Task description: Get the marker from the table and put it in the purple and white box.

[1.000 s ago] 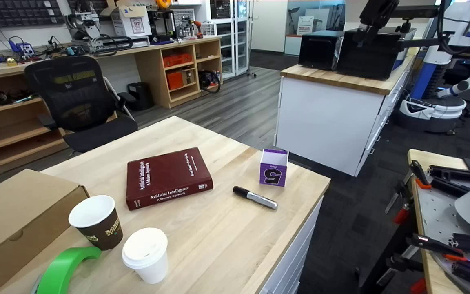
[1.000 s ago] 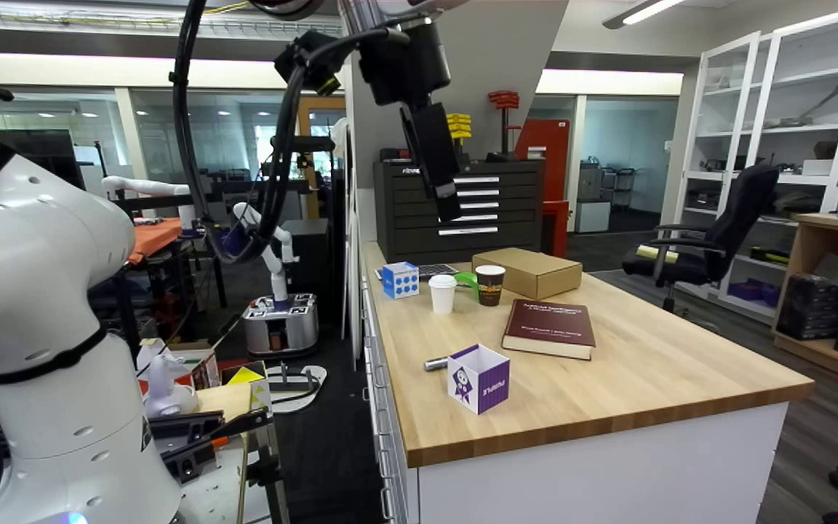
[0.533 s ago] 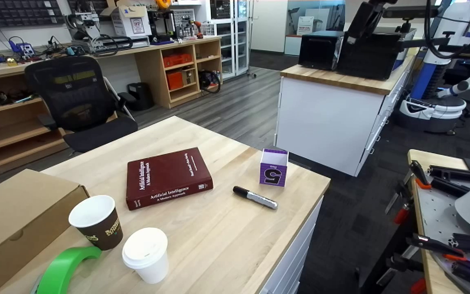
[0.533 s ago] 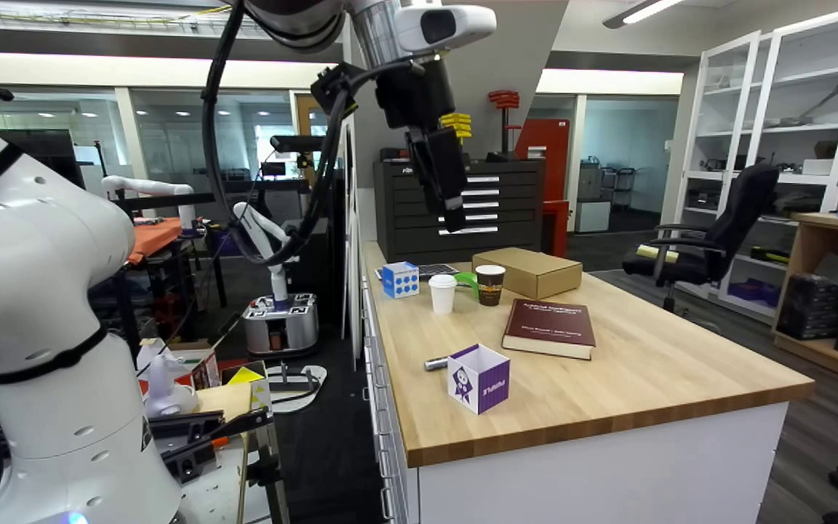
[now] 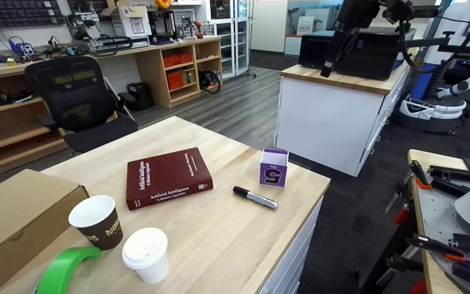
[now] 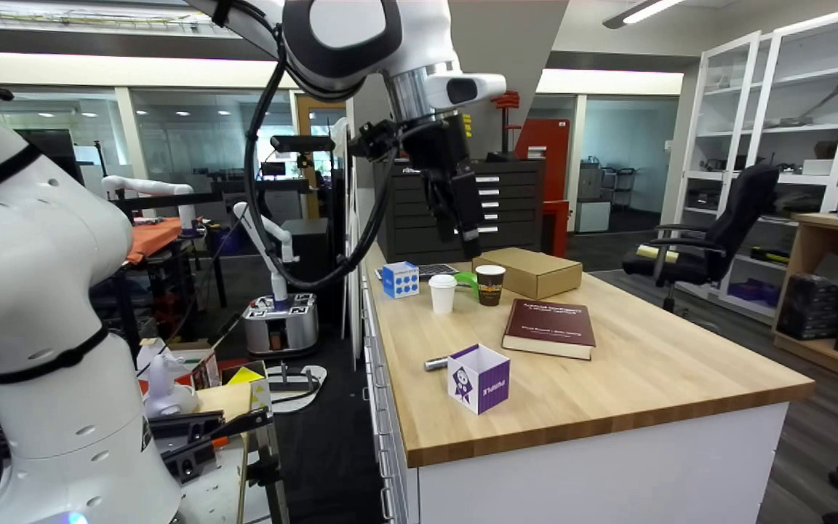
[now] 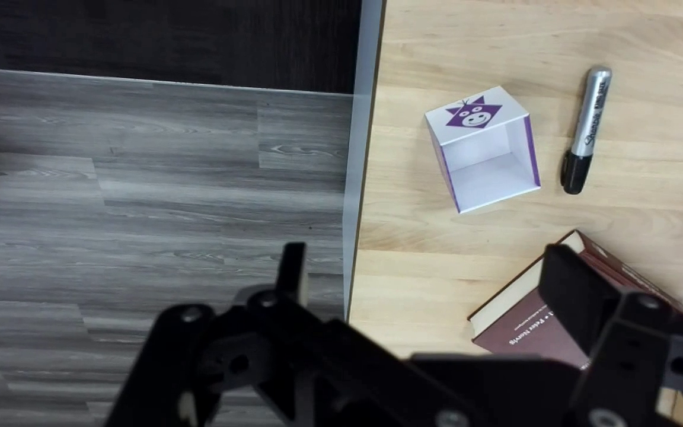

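- Up in mid-air hangs the gripper (image 7: 427, 261), its jaws spread wide apart in the wrist view: a released grip!
- The marker (image 7: 586, 130) lies flat on the table (image 7: 401, 290), untouched, silver barrel reaching for 12 o'clock in the wrist view, black cap down at 6.
- Just beside it but apart, at the marker's 9 o'clock, stands the purple and white box (image 7: 485, 142), mouth up, white inside on show; the marker is outside it.
- Over to an exterior view, and the dark red book (image 5: 165, 177) lies cover up at 9 o'clock from the purple and white box.
- From that book, same view, the brown cup (image 5: 104, 230) stands at 8 o'clock, the lidded white cup (image 5: 149, 257) between 6 and 7.
- From the brown cup, the cardboard box (image 5: 18, 208) sits at 9 o'clock, a curved green thing (image 5: 57, 269) at 7, running off the bottom of the frame.
- In an exterior view the robot arm (image 6: 41, 291) rises at the frame's 9 o'clock and bends across the top, and a blue and white box (image 6: 400, 280) sits between 9 and 10 o'clock from the white cup.
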### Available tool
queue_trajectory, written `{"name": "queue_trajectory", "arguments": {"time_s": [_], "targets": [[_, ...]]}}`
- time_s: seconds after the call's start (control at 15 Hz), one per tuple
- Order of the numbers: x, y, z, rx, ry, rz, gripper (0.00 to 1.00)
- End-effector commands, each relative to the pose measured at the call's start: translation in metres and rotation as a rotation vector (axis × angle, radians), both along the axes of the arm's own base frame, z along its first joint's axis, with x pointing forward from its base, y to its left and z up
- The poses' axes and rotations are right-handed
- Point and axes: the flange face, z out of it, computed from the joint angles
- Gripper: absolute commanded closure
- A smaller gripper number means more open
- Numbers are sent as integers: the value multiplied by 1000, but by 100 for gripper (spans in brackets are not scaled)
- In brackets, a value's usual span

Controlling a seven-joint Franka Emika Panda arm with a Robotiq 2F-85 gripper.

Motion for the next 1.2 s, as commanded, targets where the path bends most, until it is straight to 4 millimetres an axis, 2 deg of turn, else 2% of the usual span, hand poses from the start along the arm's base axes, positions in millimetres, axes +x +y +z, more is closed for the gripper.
{"name": "queue_trajectory", "arguments": {"time_s": [0.0, 0.27, 0.73, 0.8, 0.87, 1.13], "targets": [[25, 27, -14, -17, 23, -14, 0], [45, 61, -22, -40, 54, -15, 0], [76, 115, -18, -27, 69, -11, 0], [79, 119, -18, -20, 71, -7, 0], [69, 110, -21, -21, 49, 12, 0], [71, 112, -23, -19, 54, 14, 0]]}}
